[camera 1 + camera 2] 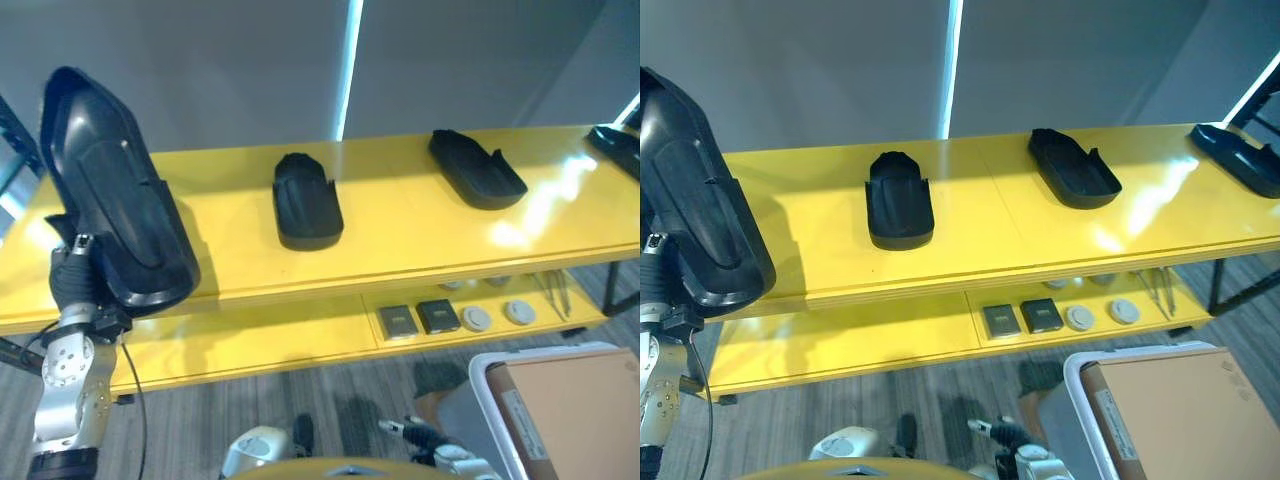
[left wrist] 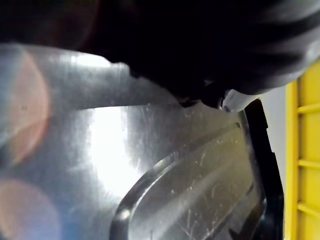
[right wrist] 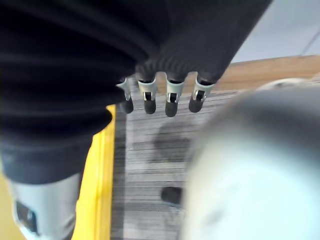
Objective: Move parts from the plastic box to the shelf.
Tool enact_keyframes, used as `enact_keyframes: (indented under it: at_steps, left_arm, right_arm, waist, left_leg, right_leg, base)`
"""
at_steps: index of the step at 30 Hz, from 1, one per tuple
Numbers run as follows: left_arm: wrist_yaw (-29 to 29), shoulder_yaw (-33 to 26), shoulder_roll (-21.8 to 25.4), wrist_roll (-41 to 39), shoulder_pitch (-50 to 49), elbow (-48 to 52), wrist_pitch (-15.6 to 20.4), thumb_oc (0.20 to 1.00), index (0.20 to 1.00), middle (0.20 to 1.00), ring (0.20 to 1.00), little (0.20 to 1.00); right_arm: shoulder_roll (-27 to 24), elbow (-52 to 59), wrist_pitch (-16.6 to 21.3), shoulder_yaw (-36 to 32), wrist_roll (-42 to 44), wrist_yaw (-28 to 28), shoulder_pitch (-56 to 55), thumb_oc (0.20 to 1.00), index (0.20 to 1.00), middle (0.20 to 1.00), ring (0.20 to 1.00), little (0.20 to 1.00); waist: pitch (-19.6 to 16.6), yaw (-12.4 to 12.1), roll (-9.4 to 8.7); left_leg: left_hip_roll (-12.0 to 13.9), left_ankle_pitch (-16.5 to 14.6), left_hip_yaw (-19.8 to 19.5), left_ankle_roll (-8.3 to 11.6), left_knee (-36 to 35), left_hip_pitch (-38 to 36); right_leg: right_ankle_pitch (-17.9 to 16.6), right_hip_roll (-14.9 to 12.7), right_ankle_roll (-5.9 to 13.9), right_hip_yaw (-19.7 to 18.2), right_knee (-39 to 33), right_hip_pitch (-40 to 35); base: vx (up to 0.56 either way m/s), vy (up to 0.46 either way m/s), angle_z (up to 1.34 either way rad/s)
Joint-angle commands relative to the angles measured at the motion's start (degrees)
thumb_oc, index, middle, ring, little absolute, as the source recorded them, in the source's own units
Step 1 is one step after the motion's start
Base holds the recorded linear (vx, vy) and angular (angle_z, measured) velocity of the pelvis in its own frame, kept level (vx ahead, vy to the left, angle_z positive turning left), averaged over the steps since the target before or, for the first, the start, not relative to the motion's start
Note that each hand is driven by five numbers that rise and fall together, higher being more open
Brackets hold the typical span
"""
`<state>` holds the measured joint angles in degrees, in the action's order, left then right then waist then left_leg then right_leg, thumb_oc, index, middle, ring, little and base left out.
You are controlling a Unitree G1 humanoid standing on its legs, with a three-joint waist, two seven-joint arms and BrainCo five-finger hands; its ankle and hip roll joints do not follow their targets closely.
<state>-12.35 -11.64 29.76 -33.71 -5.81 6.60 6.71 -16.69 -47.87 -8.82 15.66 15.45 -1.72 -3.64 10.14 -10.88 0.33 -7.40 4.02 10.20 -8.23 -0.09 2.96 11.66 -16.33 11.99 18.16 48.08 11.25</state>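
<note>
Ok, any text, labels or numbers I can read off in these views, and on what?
None can be read.
White label on the cardboard sheet in the plastic box: print too small to read.
Black parts on the yellow shelf, and the part raised by the left robot hand: no markings show.

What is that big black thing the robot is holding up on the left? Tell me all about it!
The big black part looks like a long, shiny plastic shell with a rounded top, a raised rim and a sunken middle. It stands almost upright, leaning a little, above the left end of the yellow shelf. The left hand holds it from below; its fingers are hidden behind it.
</note>
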Motion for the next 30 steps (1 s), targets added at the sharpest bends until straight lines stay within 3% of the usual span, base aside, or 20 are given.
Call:
enact_keyframes:
  at_steps: [1,3,5,10,13,18,20,21,22,24,26,27,30]
  left_arm:
    - [-1.61,-1.03,0.49,-0.64,4.73,3.97,4.60,0.200,0.200,0.200,0.200,0.200]
    - [-2.50,0.29,0.23,-0.09,4.99,5.31,4.02,0.200,0.200,0.200,0.200,0.200]
    - [-2.76,0.68,0.31,-0.20,4.74,5.89,3.79,0.200,0.200,0.200,0.200,0.200]
    - [-2.99,1.34,-1.04,0.20,4.93,7.59,0.96,0.200,0.200,0.200,0.200,0.200]
    - [-4.23,2.23,-1.96,2.08,5.29,8.02,-0.94,0.200,0.200,0.200,0.200,0.200]
    - [-5.99,2.08,-2.33,3.40,5.92,6.85,-1.52,0.200,0.200,0.200,0.200,0.200]
    - [-6.17,2.35,-2.61,3.49,6.50,6.52,-1.51,0.200,0.200,0.200,0.200,0.200]
    - [-6.16,2.49,-2.70,3.21,6.78,6.28,-1.53,0.200,0.200,0.200,0.200,0.200]
    - [-5.76,2.45,-2.94,2.93,6.95,5.77,-1.34,0.200,0.200,0.200,0.200,0.200]
    - [-5.99,2.65,-3.05,3.38,7.06,5.33,-0.95,0.200,0.200,0.200,0.200,0.200]
    - [-5.96,2.94,-3.19,3.56,7.00,4.99,-0.20,0.200,0.200,0.200,0.200,0.200]
    - [-5.94,3.21,-3.34,3.80,6.65,5.21,0.61,0.200,0.200,0.200,0.200,0.200]
    - [-5.25,3.38,-3.46,3.55,6.25,5.63,0.66,0.200,0.200,0.200,0.200,0.200]
  right_arm:
    - [-0.89,-3.11,1.17,-0.19,-0.22,2.14,0.58,1.000,1.000,1.000,1.000,1.000]
    - [-1.01,-3.42,1.37,-0.78,0.12,2.62,0.28,1.000,1.000,1.000,1.000,1.000]
    - [-0.85,-3.00,0.85,-1.18,-0.22,2.72,-0.10,1.000,1.000,1.000,1.000,1.000]
    - [-1.49,-4.05,0.44,-1.72,-0.47,4.07,-0.98,1.000,1.000,1.000,1.000,1.000]
    - [-1.89,-4.52,-0.13,-1.84,0.75,3.71,-0.77,1.000,1.000,1.000,1.000,1.000]
    - [-1.85,-5.71,-1.68,-2.55,-0.87,3.67,-1.47,1.000,1.000,1.000,1.000,1.000]
    - [-1.87,-7.41,-1.08,-3.20,-0.98,3.56,-1.61,1.000,1.000,1.000,1.000,1.000]
    - [-1.92,-8.16,-1.11,-3.35,-1.21,3.13,-1.52,1.000,1.000,1.000,1.000,1.000]
    - [-2.05,-9.11,-1.02,-3.75,-1.61,2.79,-1.63,1.000,1.000,1.000,1.000,1.000]
    - [-2.10,-10.56,-0.58,-4.32,-2.21,3.06,-1.69,1.000,1.000,1.000,1.000,1.000]
    - [-2.39,-11.50,-0.28,-4.84,-4.48,3.65,-1.87,1.000,1.000,1.000,1.000,1.000]
    - [-2.80,-11.35,-0.03,-4.93,-4.92,3.00,-2.40,1.000,1.000,1.000,1.000,1.000]
    - [-3.73,-10.37,-0.70,-5.38,-2.82,2.42,-3.38,1.000,1.000,1.000,1.000,1.000]
  waist:
    - [-0.15,1.62,1.46]
    - [0.46,3.22,-0.12]
    - [0.43,3.96,-0.66]
    - [-1.20,4.16,-1.87]
    - [-2.69,4.00,-2.35]
    - [-3.40,4.67,-2.86]
    - [-2.73,4.61,-2.95]
    - [-2.48,4.82,-2.70]
    - [-2.33,5.29,-2.30]
    - [-2.57,5.97,-1.38]
    - [-2.56,6.42,-0.62]
    - [-2.60,6.62,0.43]
    - [-2.06,7.06,1.48]
  left_leg:
    - [2.35,-7.03,0.42,4.73,1.14,-3.99]
    - [1.73,-8.23,-1.35,5.39,1.30,-5.29]
    - [1.59,-9.26,-2.05,5.26,1.45,-5.93]
    - [2.96,-9.56,-2.48,6.48,1.72,-7.24]
    - [4.34,-9.40,-0.82,7.62,2.32,-7.22]
    - [6.09,-10.62,2.73,9.12,8.00,-4.94]
    - [8.13,-9.19,3.34,10.70,15.08,-0.98]
    - [10.40,-7.66,3.77,11.70,17.08,0.60]
    - [13.02,-6.11,4.56,12.42,16.63,0.93]
    - [16.00,-5.87,4.50,13.54,13.80,-0.35]
    - [18.36,-2.29,5.62,14.09,6.57,-2.28]
    - [21.76,3.22,5.18,16.24,1.59,-2.61]
    - [25.86,9.03,5.11,17.95,0.00,-1.80]
  right_leg:
    - [-13.72,4.82,-0.62,0.69,-21.37,-1.82]
    - [-18.53,5.95,0.40,-2.69,-33.36,-1.57]
    - [-20.56,6.02,1.00,-4.17,-35.46,-0.79]
    - [-18.17,7.16,-0.38,-2.83,-41.39,-4.67]
    - [-16.21,8.37,-2.18,-1.32,-45.22,-8.70]
    - [-14.78,8.71,-3.50,-0.15,-46.63,-10.79]
    - [-14.27,8.69,-4.52,-0.10,-47.00,-11.93]
    - [-13.97,8.88,-5.00,0.05,-47.10,-12.18]
    - [-13.62,8.64,-5.21,0.29,-47.05,-12.26]
    - [-12.71,8.84,-4.86,0.03,-47.09,-12.69]
    - [-13.16,8.41,-4.97,0.52,-47.37,-12.79]
    - [-12.92,8.20,-4.75,0.49,-47.69,-13.31]
    - [-11.89,7.44,-4.79,0.97,-46.69,-13.88]
  base:
    - [0.14,-0.126,0.13]
    - [0.20,-0.164,0.76]
    - [0.17,-0.096,1.11]
    - [0.26,-0.120,0.46]
    - [0.26,-0.109,0.33]
    - [0.12,-0.068,-0.01]
    - [0.05,-0.064,0.12]
    - [0.01,0.048,0.14]
    - [0.02,0.096,0.13]
    - [0.06,0.178,0.03]
    - [0.02,0.294,0.23]
    - [0.03,0.363,0.26]
    - [0.01,0.316,0.10]
